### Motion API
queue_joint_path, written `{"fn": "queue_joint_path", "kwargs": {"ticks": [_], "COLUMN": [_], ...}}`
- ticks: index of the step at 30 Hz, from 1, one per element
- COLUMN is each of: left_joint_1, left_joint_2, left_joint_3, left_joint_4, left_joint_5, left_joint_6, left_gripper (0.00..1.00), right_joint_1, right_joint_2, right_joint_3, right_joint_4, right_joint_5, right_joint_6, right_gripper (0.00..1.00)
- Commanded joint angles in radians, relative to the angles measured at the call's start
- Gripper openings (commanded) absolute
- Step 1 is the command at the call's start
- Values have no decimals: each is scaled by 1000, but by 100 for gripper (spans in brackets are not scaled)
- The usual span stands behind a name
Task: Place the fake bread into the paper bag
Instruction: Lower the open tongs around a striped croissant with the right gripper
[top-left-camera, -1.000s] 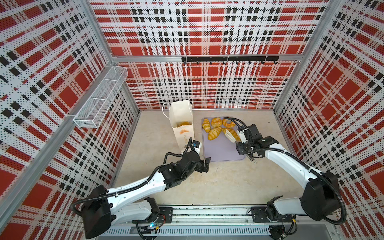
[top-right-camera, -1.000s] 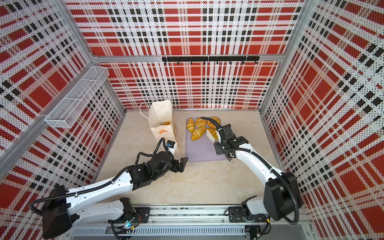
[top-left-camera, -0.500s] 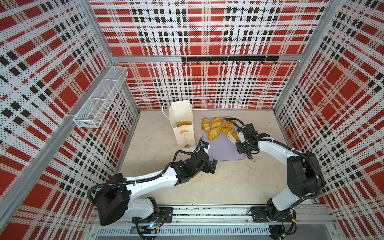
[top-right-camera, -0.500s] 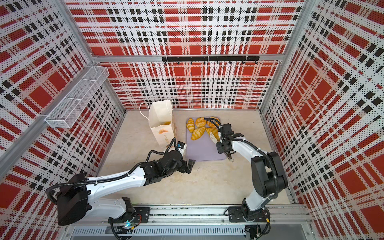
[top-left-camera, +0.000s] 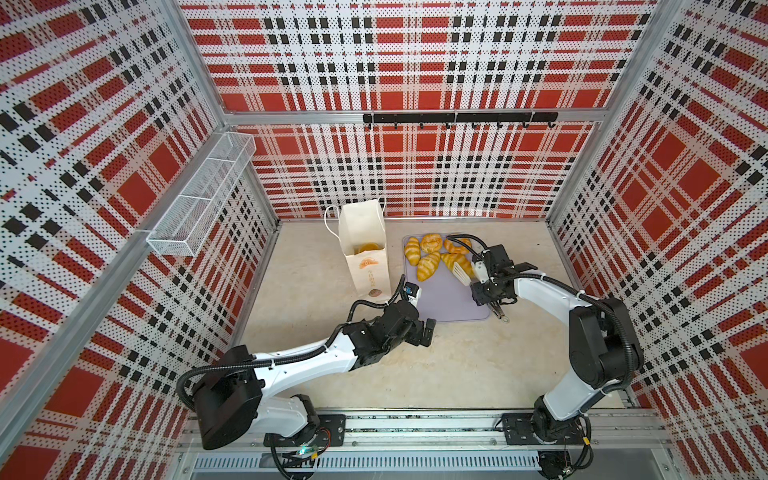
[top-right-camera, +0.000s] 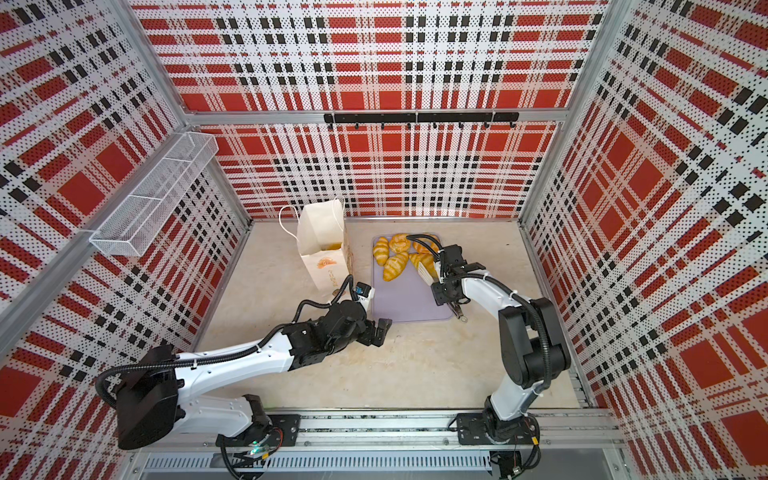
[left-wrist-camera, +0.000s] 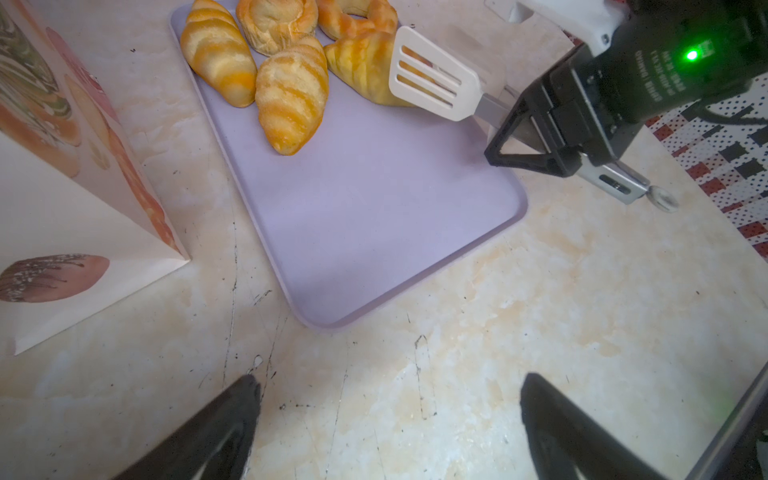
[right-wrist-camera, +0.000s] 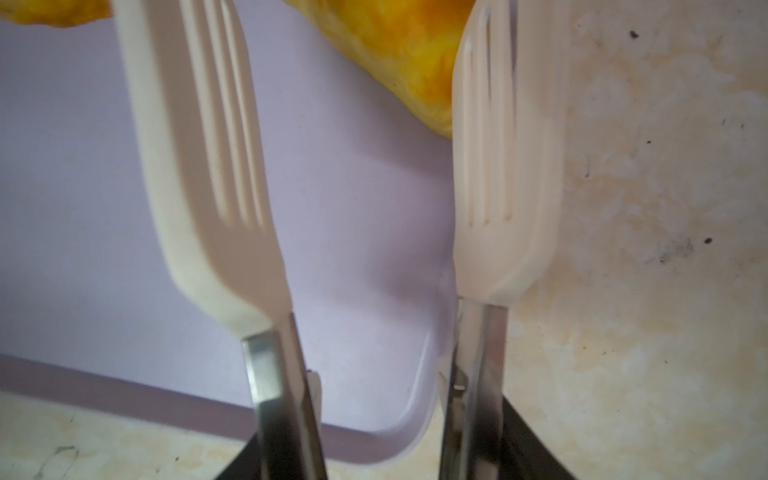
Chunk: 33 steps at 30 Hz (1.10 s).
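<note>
The cream paper bag (top-left-camera: 365, 249) (top-right-camera: 322, 245) (left-wrist-camera: 62, 208) stands open left of the lilac tray (top-left-camera: 449, 299) (top-right-camera: 403, 299) (left-wrist-camera: 374, 208), with one golden pastry (top-left-camera: 368, 248) inside. Several pieces of fake bread (top-left-camera: 428, 266) (top-right-camera: 395, 266) (left-wrist-camera: 291, 95) lie at the tray's far end. My right gripper (top-left-camera: 490, 282) (top-right-camera: 446, 284) (left-wrist-camera: 540, 137) (right-wrist-camera: 378, 453) is shut on the handles of white slotted tongs (top-left-camera: 461, 270) (left-wrist-camera: 432, 79) (right-wrist-camera: 208, 166). Their blades stand apart beside a croissant (right-wrist-camera: 407, 54). My left gripper (top-left-camera: 428, 328) (top-right-camera: 382, 328) (left-wrist-camera: 389, 379) hangs open and empty over the table by the tray's near left corner.
A white wire-mesh basket (top-left-camera: 199, 199) hangs on the left wall and a black hook rail (top-left-camera: 457, 118) on the back wall. Plaid walls enclose the marbled tabletop (top-left-camera: 415, 374). The tray's rim (right-wrist-camera: 415, 415) lies just under the tongs.
My left gripper has slid a little to the right, toward the tray's near corner. The right arm's elbow has folded inward, while the tongs stay at the pastries.
</note>
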Motion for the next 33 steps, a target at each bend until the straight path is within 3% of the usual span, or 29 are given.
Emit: {"fn": "queue_joint_path", "kwargs": {"ticks": [1, 7, 17, 30, 33], "left_joint_1": [3, 5, 4, 6, 6], "left_joint_2": [7, 9, -4, -24, -22], "left_joint_3": [22, 21, 9, -19, -19], "left_joint_4": [16, 16, 17, 16, 16], "left_joint_5": [5, 18, 16, 3, 3], "left_joint_6": [5, 4, 0, -8, -9], "left_gripper": [100, 99, 100, 99, 100], "right_joint_1": [9, 19, 19, -10, -11], "right_joint_2": [-86, -118, -98, 17, 27], "right_joint_3": [-24, -40, 7, 74, 95], "right_joint_4": [8, -19, -5, 30, -25], "right_joint_5": [-72, -98, 112, 7, -73], "right_joint_6": [15, 32, -21, -105, -94], "right_gripper": [58, 58, 61, 64, 64]}}
